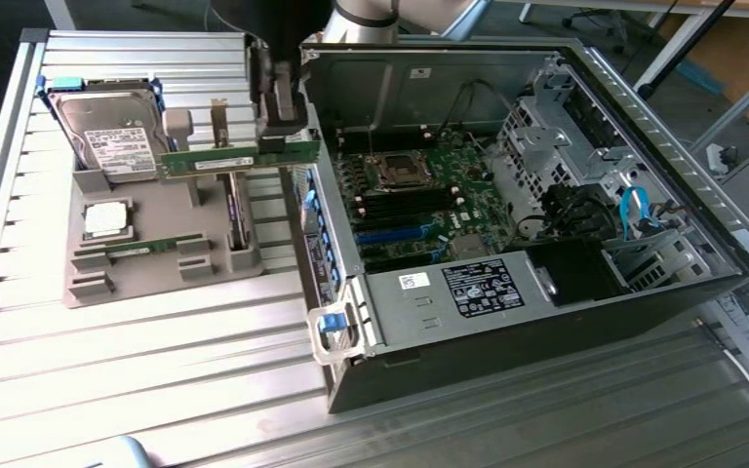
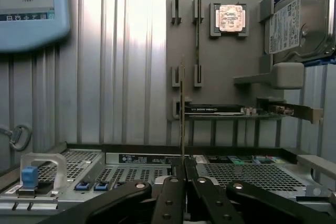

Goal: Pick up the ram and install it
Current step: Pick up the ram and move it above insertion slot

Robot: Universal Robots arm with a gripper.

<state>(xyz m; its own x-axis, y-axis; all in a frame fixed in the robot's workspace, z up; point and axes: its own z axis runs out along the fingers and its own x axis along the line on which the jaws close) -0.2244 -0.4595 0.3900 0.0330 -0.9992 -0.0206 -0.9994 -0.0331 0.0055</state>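
Observation:
My gripper [image 1: 284, 139] is shut on the ram [image 1: 212, 162], a slim green stick carried level in the air. It hangs above the near edge of the grey holder tray [image 1: 140, 283], just outside the open computer case [image 1: 348, 322]. In the wrist view the ram [image 2: 181, 108] shows edge-on as a thin line rising from my gripper [image 2: 183, 169]. A second ram stick [image 1: 153, 247] lies in its slot on the tray [image 2: 231, 61], and it is also in the wrist view [image 2: 197, 40]. The motherboard [image 1: 459, 185] with its dark memory slots [image 1: 408, 207] lies inside the case.
On the tray sit a hard drive [image 1: 108, 132], a silver processor [image 1: 105, 218] and an upright dark expansion card [image 2: 215, 109]. The case wall with a blue latch [image 1: 333, 327] stands between tray and motherboard. A blue-framed screen [image 2: 26, 3] lies on the ribbed metal table [image 1: 153, 370].

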